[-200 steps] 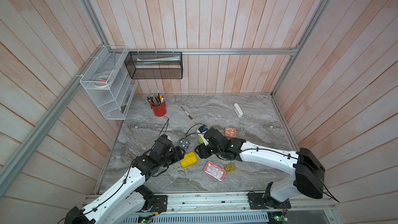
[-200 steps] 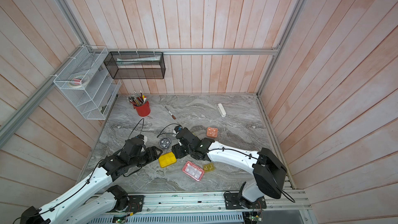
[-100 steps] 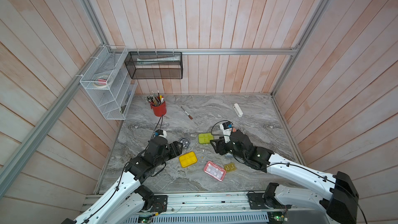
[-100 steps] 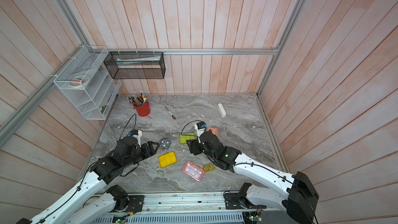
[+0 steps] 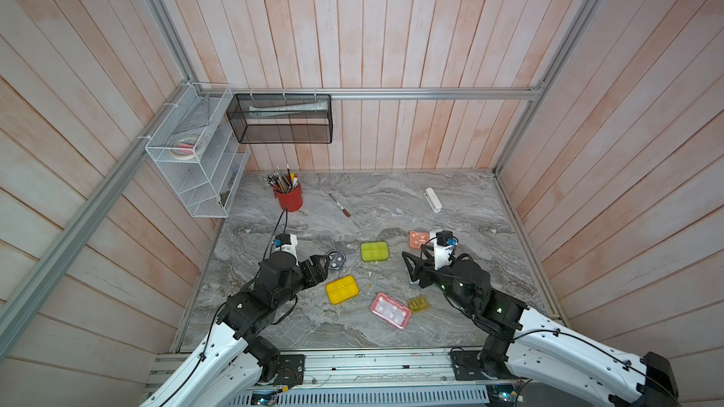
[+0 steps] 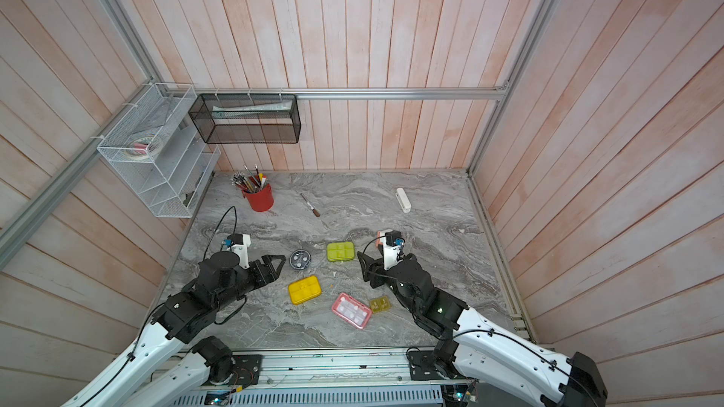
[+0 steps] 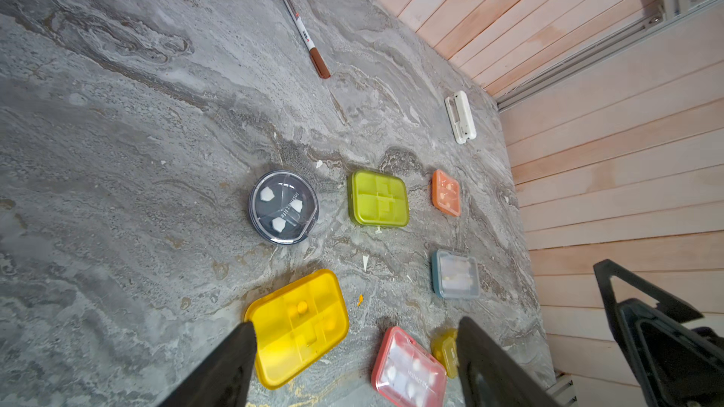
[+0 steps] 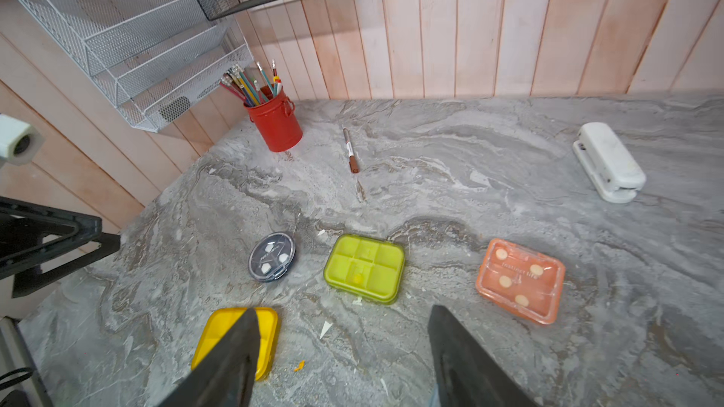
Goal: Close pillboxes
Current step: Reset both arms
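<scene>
Left jaws spread wide, nothing in them, tips well above the desk, short of the dark round pillbox (image 5: 336, 259). Right jaws only part open and empty, hovering well above the desk (image 5: 470, 205) near the lime-green pillbox (image 5: 375, 251). Dark round, lime-green and orange square pillbox (image 5: 418, 238) lie in one row. Nearer the arm bases is a second row: yellow pillbox (image 5: 342, 289), pink pillbox (image 5: 390, 310), small amber pillbox (image 5: 418, 304). The blue-grey pillbox (image 7: 455, 274) sits between orange and amber and is hidden by the right arm in both top views. All boxes flat on the desk, apart from each other. Lids look shut where visible; amber too small to tell. By the back wall: red cup of pens (image 5: 289, 199), brown marker (image 5: 340, 205), white oblong bar (image 5: 433, 200).
</scene>
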`<act>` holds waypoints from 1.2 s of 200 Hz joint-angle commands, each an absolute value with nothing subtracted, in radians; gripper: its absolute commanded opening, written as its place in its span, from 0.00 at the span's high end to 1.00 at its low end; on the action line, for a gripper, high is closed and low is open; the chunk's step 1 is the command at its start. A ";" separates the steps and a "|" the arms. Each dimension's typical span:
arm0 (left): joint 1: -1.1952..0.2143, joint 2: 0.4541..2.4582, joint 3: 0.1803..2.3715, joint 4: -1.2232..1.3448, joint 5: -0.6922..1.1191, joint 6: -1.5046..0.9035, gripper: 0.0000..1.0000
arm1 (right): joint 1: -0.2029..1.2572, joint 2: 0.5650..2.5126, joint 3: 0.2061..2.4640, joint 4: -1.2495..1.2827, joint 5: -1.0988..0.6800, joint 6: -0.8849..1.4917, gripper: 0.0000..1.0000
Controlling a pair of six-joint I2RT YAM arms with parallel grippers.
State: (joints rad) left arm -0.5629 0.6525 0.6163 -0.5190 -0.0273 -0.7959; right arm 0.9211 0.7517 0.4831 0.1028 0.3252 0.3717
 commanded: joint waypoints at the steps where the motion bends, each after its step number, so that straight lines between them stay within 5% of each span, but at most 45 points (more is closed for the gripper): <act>1: -0.558 0.626 0.601 -0.476 -0.068 -0.758 0.17 | 0.919 0.728 0.472 0.135 0.402 0.312 0.29; 68: -0.558 0.488 0.471 -0.313 -0.094 -0.711 0.17 | 0.919 0.743 0.464 0.152 0.482 0.268 0.28; 79: -0.558 0.463 0.454 -0.296 -0.103 -0.707 0.00 | 0.917 0.745 0.460 0.156 0.508 0.257 0.28; 161: -0.558 0.363 0.360 -0.204 -0.261 -0.706 0.00 | 0.863 0.752 0.441 0.179 0.574 0.235 0.20; 193: -0.558 0.363 0.352 -0.109 -0.341 -0.631 0.00 | 0.742 0.758 0.462 0.198 0.503 0.237 0.14; 240: -0.558 0.539 0.428 -0.051 -0.428 -0.512 0.00 | 0.403 0.861 0.517 0.215 0.167 0.293 0.14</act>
